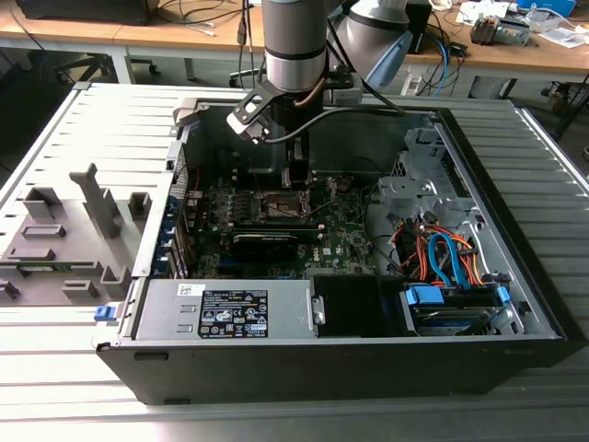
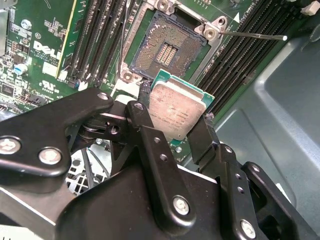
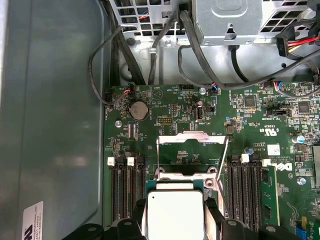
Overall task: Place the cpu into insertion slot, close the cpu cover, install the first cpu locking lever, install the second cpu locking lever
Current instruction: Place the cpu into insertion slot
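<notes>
My gripper (image 2: 174, 120) is shut on the cpu (image 2: 176, 111), a small square chip with a dull silver top and a green edge, clamped between two black fingers (image 2: 146, 122). The chip hangs just above and to one side of the open insertion slot (image 2: 166, 49), whose bare contact field is exposed. In the first wrist view the cpu (image 3: 175, 214) sits between the fingertips of the gripper (image 3: 175, 222), with the silvery cpu cover (image 3: 192, 136) swung up open beyond it. A thin locking lever (image 2: 252, 35) stands free beside the socket. In the exterior view the gripper (image 1: 296, 180) hovers over the motherboard socket (image 1: 281, 208).
The open computer case (image 1: 515, 304) lies on a slatted metal table (image 1: 55, 138). Black memory slots (image 3: 125, 192) flank the socket on both sides. Cables (image 3: 150, 55) and a power supply (image 3: 227, 20) sit past the board. Drive bays with orange and blue cables (image 1: 442, 258) lie at the exterior view's right.
</notes>
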Controlling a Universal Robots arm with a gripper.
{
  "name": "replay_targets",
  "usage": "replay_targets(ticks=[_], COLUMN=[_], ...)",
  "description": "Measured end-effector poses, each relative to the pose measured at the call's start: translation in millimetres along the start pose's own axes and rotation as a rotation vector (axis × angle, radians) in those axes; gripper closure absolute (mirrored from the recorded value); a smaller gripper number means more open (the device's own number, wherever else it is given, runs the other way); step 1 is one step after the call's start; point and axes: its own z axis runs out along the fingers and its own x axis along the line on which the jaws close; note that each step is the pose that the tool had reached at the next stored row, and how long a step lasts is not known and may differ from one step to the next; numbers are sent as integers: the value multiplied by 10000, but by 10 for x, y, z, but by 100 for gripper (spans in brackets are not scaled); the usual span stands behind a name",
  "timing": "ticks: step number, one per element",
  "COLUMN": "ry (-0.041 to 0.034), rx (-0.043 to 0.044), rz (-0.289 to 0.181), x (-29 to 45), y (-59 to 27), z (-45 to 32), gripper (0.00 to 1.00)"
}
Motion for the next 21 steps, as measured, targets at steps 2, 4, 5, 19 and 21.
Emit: replay_targets(ticks=[2, 4, 5, 19, 21], ry=[0, 0, 0, 2, 2], rx=[0, 0, 0, -1, -1], rz=[0, 0, 1, 0, 1], x=[0, 0, 0, -3, -8], y=[0, -1, -3, -29, -30], z=[4, 18, 29, 39, 40], gripper=[46, 46, 46, 46, 46])
